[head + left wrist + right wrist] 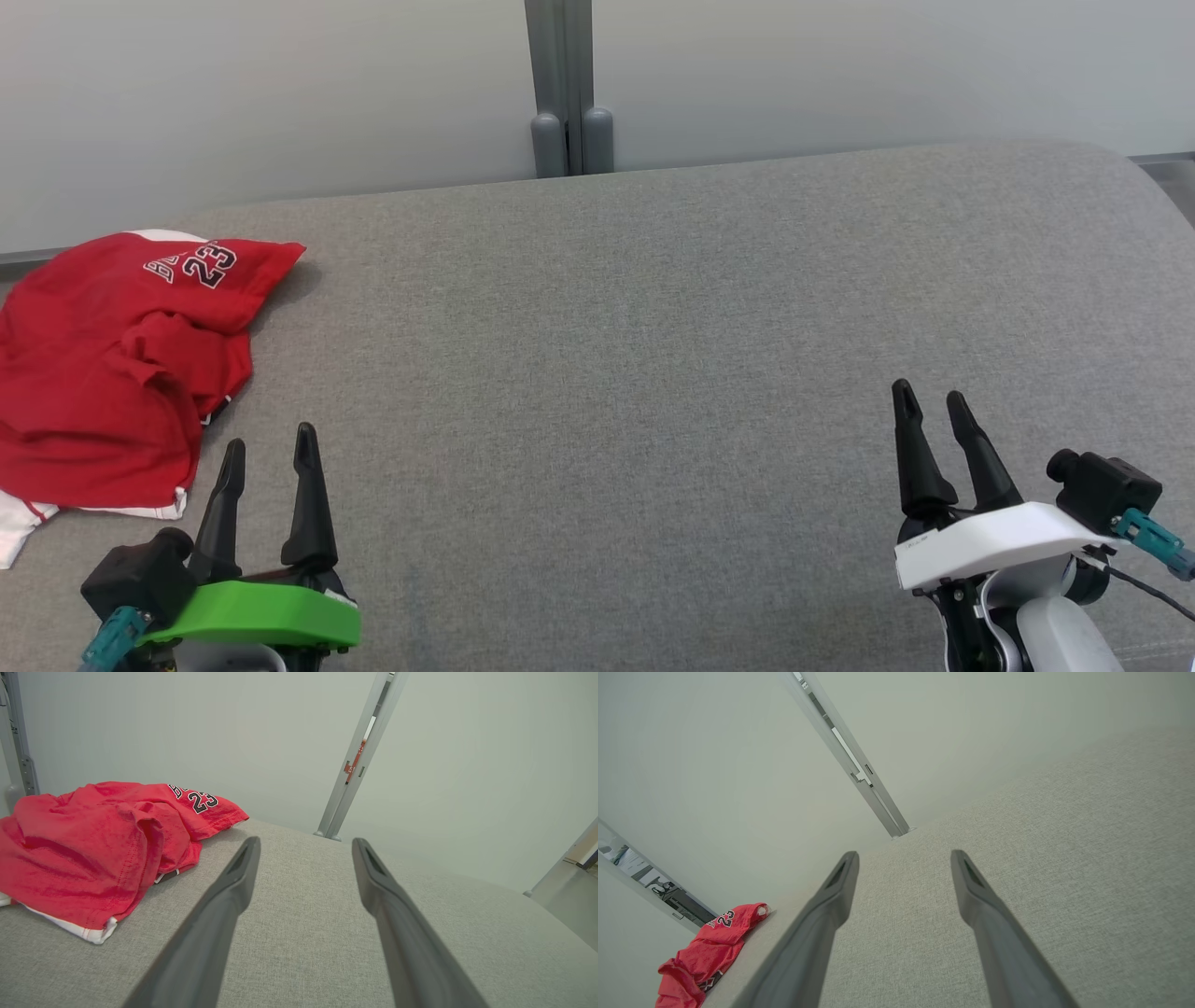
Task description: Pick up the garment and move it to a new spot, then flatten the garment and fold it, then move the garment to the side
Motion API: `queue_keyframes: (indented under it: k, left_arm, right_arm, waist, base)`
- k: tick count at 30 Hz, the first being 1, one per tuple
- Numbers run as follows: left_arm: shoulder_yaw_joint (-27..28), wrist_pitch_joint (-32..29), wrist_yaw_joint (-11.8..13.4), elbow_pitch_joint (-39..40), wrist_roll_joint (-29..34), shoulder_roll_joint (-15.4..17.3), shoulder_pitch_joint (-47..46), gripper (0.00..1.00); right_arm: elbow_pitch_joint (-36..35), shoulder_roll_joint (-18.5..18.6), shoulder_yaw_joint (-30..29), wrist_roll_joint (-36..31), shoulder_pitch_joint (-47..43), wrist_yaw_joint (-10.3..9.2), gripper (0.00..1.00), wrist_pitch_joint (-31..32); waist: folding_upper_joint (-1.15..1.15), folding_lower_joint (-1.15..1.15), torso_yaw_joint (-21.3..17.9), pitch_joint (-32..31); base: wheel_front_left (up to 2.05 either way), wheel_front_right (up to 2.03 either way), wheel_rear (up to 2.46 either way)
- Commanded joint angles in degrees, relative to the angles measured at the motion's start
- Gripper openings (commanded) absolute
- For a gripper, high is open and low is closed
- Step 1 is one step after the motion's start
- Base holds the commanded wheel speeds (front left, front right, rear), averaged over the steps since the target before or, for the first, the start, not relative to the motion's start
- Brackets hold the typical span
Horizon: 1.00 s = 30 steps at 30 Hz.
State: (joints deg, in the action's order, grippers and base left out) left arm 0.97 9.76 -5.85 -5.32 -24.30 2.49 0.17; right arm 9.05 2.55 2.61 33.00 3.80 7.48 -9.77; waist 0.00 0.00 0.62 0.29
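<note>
Garment (pixel 112 373), a red jersey with white trim and the number 23 printed in black and white, lies crumpled in a loose heap at the far left corner of the grey fabric-covered counter (pixel 653 327). Its left side runs past the left edge of the head view. A white hem shows along the side nearest the robot. In the left wrist view the garment (pixel 93 858) is bunched into soft folds, with the printed number on the part closest to the far edge. The right wrist view shows the garment (pixel 705 956) small and well away, by the counter's edge.

The left gripper (pixel 269 443) hovers near the counter's near edge, just beside the garment's hem but not touching it. Its jaws are spread apart with nothing between them, as the left wrist view confirms (pixel 306 844). A green cover (pixel 252 611) sits at its base.

The right gripper (pixel 929 397) is over the near right part of the counter, well apart from the garment. Its jaws are likewise released and empty (pixel 903 856), above bare fabric. A white cover (pixel 990 537) sits at its base, with a black camera (pixel 1106 485) beside it.

Behind the counter's far edge rise a pale wall (pixel 261 93) and a grey metal post (pixel 565 84).
</note>
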Motion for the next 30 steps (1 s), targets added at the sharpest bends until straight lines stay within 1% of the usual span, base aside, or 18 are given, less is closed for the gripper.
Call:
queue_keyframes:
  k: [1, 16, 30]
  left_arm:
    - [-0.1, 0.6, 0.3, 0.7, 1.7, 0.5, 0.1, 1.0]
    - [-0.2, 2.5, 0.7, 1.0, 9.4, 0.5, 0.7, 1.0]
    - [-0.4, 4.1, 1.0, 0.9, 15.4, 0.6, 1.1, 1.0]
  right_arm:
    - [-0.2, 0.3, 0.2, -1.8, 0.3, 0.01, 1.0, -0.7]
    - [0.3, 0.4, 0.5, -9.4, 0.7, 0.02, 1.0, -2.6]
    - [0.3, 0.4, 0.7, -15.5, 0.5, 0.02, 1.0, -4.2]
  waist:
    - [0.0, 0.0, 0.0, 0.0]
    - [0.0, 0.0, 0.2, -0.1]
    - [0.0, 0.0, 0.5, -0.1]
  base:
    - [0.0, 0.0, 0.0]
    - [0.0, 0.0, 0.0]
    - [0.0, 0.0, 0.0]
